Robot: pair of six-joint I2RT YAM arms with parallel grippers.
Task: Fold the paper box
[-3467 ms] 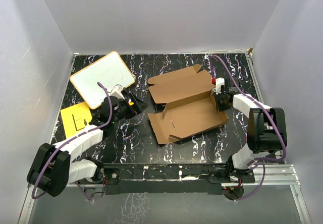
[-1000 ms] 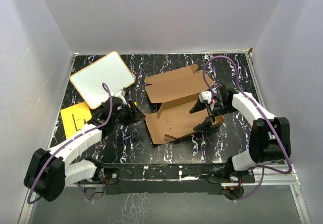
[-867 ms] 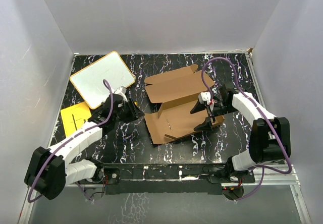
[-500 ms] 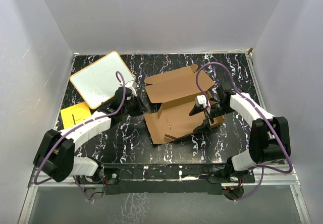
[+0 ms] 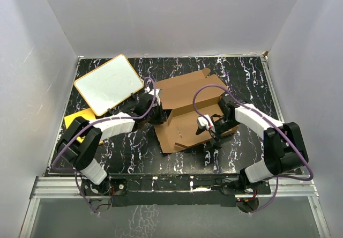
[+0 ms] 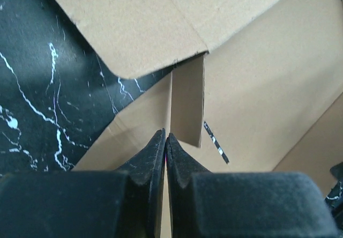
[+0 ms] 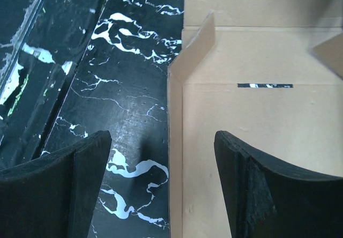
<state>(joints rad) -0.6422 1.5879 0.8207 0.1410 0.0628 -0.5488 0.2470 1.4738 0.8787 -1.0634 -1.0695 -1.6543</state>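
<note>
The paper box (image 5: 185, 96) is brown cardboard lying open mid-table, its lid flat at the back and a shallow tray in front. My left gripper (image 5: 158, 116) is at the tray's left end. In the left wrist view it (image 6: 166, 136) is shut beside an upright side flap (image 6: 187, 101) of the box. My right gripper (image 5: 210, 133) is at the tray's near right edge. In the right wrist view it (image 7: 162, 136) is open and straddles the box's wall edge (image 7: 175, 141), one finger over the black table, the other over cardboard (image 7: 257, 114).
A white board with an orange rim (image 5: 107, 83) lies at the back left. A yellow sheet (image 5: 72, 121) peeks out beside the left arm. Purple cables loop over both arms. Grey walls close in the black marbled table (image 5: 246, 72) on three sides.
My left arm swung right from beside the white board to the box's left end, and its jaws closed there. My right gripper slid left and nearer along the tray.
</note>
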